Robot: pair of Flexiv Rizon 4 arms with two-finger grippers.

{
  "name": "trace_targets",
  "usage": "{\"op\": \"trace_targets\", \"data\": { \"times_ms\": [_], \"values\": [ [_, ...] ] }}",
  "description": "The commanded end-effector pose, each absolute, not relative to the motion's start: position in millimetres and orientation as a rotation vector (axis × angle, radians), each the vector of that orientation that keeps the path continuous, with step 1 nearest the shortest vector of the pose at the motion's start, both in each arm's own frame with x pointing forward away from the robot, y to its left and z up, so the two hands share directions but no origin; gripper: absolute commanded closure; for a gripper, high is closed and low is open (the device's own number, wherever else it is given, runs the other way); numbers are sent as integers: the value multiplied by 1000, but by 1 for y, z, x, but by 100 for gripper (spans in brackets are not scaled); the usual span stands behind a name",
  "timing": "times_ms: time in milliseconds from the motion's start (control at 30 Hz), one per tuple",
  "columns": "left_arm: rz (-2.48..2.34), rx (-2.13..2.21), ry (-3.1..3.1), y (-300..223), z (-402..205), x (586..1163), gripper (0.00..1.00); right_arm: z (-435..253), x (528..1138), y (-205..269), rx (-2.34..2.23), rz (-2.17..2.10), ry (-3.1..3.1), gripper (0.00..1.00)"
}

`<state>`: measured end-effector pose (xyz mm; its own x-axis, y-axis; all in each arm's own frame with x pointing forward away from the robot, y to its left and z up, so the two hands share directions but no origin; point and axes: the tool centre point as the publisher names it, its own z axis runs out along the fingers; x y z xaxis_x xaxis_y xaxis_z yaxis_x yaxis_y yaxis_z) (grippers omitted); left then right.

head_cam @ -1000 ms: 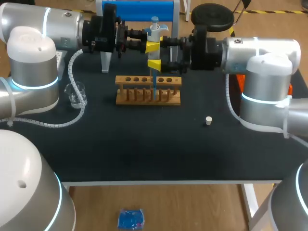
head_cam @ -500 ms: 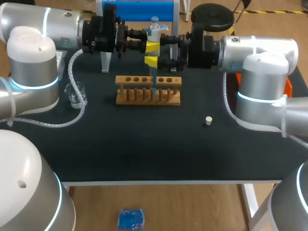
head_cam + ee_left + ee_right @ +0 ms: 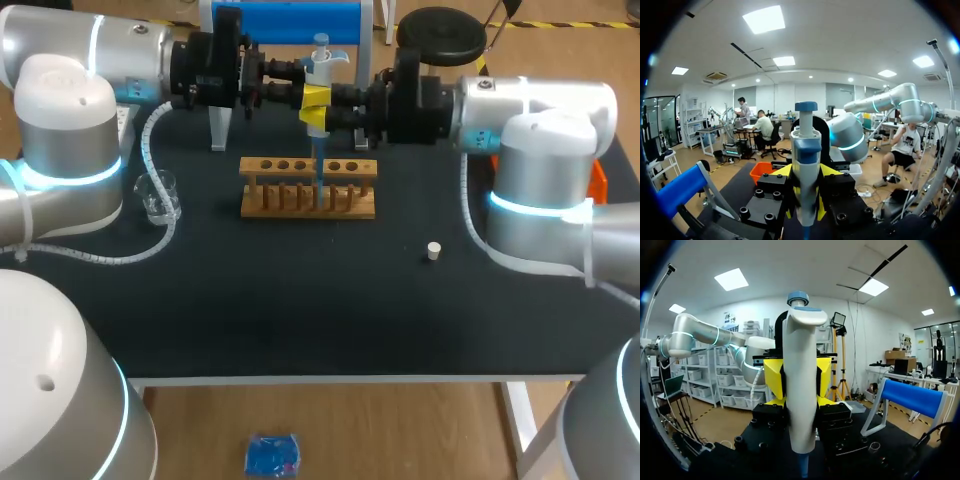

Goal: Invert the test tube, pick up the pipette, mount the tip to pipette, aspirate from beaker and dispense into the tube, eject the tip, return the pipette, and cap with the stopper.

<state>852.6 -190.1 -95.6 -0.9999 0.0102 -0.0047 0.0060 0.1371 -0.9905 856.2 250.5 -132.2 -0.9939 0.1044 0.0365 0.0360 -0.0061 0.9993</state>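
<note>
The white and blue pipette stands upright above the wooden tube rack, its thin blue tip reaching down to the rack's top holes. My left gripper comes in from the left and is shut on the pipette's body. My right gripper comes in from the right, just below it, and its yellow tips also press the body from both sides. In the right wrist view the pipette fills the gap between the fingers. The left wrist view shows the pipette likewise. The beaker stands at the left, the white stopper at the right.
A blue pipette stand rises at the table's back behind the arms. An orange box sits at the right edge. The dark table top in front of the rack is bare.
My right gripper has moved left to the pipette and its fingers have closed on the body below the left gripper. The left arm and the pipette have stayed put.
</note>
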Motion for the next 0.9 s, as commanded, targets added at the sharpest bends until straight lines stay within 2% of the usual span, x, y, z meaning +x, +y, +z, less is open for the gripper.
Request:
{"op": "trace_targets", "data": {
  "times_ms": [33,267,300,333,900],
  "values": [
    [2062,-17,-2366,-191,-95,850,100,-133,859,250,159,2193,2172,100],
    [2062,-17,-2366,-191,-95,850,100,-134,859,249,159,2195,2170,100],
    [2062,-17,-2366,-191,-95,850,84,-134,860,248,158,2195,2169,100],
    [2062,-17,-2366,-191,-95,850,0,-134,860,248,157,2195,2169,100],
    [2062,-17,-2366,-191,-95,850,0,-134,864,229,71,2214,2236,100]
  ]
}}
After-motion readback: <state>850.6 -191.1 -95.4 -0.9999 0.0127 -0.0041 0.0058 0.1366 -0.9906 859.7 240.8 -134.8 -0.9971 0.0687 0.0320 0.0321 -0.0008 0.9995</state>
